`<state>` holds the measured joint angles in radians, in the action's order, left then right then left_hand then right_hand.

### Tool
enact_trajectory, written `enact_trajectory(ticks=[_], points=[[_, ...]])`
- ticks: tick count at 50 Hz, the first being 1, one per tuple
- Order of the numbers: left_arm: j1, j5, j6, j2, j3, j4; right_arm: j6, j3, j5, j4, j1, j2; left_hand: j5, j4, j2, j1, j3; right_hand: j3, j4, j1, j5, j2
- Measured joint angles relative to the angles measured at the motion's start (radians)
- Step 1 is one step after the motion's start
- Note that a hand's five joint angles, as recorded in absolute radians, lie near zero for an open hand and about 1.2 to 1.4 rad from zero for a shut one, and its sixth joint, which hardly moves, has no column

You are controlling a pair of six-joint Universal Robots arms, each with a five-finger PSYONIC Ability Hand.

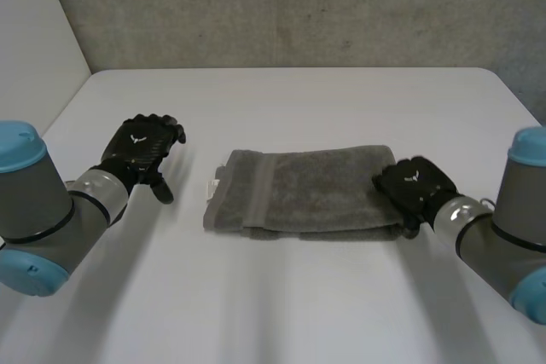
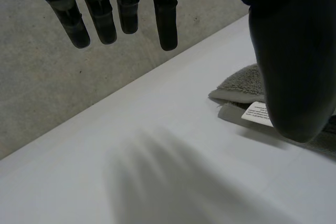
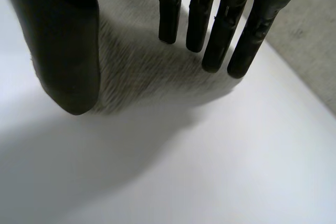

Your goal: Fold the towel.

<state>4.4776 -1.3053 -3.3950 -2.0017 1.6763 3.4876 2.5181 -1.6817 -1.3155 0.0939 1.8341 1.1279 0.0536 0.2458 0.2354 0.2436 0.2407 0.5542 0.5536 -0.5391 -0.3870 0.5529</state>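
The towel (image 1: 307, 191), grey and folded into a long flat bundle, lies at the middle of the white table (image 1: 281, 100), its long sides running from 9 to 3 o'clock. A woven band crosses it near the 9 o'clock end, and a small white label (image 1: 213, 187) sticks out at that end.

The left hand (image 1: 141, 153) is at 9 o'clock from the towel, near it but apart, with bare table between them. In the left wrist view its fingers (image 2: 165, 14) hang straight and spread and its thumb (image 2: 289, 66) stands well off from them. The hand is released and grasps nothing. Past the thumb, the towel's corner and the label rest on the table.

The right hand (image 1: 414, 185) is at the towel's 3 o'clock end, and in the head view it overlaps that edge. In the right wrist view its fingers (image 3: 210, 40) are straight, side by side over the cloth, and the thumb (image 3: 68, 51) is held apart at the towel's edge. They grip nothing. Whether the fingertips touch the cloth cannot be told.

A grey wall (image 1: 281, 6) rises behind the table at 12 o'clock.
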Motion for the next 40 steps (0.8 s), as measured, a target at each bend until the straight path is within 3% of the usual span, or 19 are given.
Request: enact_trajectory(ticks=[5,8,10,22,29,34,38,40], points=[[-0.004,0.000,0.000,-0.002,0.004,0.005,0.039,-0.033,0.055,0.029,-0.046,-0.043,0.000,0.000,0.000,0.000,0.000,0.322,0.325,-0.339,-0.320,0.314],[-0.009,0.000,0.000,-0.004,0.005,0.007,0.069,-0.029,0.066,0.037,-0.064,-0.057,0.000,0.000,0.000,0.000,0.000,0.675,0.684,-0.634,-0.676,0.588],[-0.011,0.000,0.000,-0.005,0.007,0.008,0.080,-0.026,0.066,0.039,-0.072,-0.056,0.000,0.000,0.000,0.000,0.000,0.749,0.762,-0.702,-0.749,0.647],[-0.023,-0.001,0.000,0.011,0.006,0.008,0.084,0.047,0.077,0.004,-0.117,0.082,0.000,0.000,0.000,0.000,0.000,0.772,0.777,-0.764,-0.757,0.657],[-0.041,-0.007,0.014,0.044,-0.035,0.008,0.088,0.202,0.110,-0.079,0.103,0.061,0.000,0.000,0.000,0.000,0.000,0.776,0.777,-0.768,-0.758,0.682],[-0.048,-0.009,0.069,0.081,-0.066,0.010,0.088,0.316,0.112,-0.108,0.309,-0.039,0.000,0.000,0.000,0.000,0.000,0.776,0.777,-0.776,-0.758,0.684],[-0.050,-0.008,0.124,0.092,-0.086,0.011,0.086,0.377,0.100,-0.110,0.406,-0.146,0.000,0.000,0.000,0.000,0.000,0.762,0.761,-0.766,-0.752,0.679],[-0.052,-0.007,0.144,0.090,-0.094,0.012,0.085,0.395,0.084,-0.110,0.428,-0.188,0.000,0.000,0.000,0.000,0.000,0.554,0.550,-0.540,-0.537,0.497]])
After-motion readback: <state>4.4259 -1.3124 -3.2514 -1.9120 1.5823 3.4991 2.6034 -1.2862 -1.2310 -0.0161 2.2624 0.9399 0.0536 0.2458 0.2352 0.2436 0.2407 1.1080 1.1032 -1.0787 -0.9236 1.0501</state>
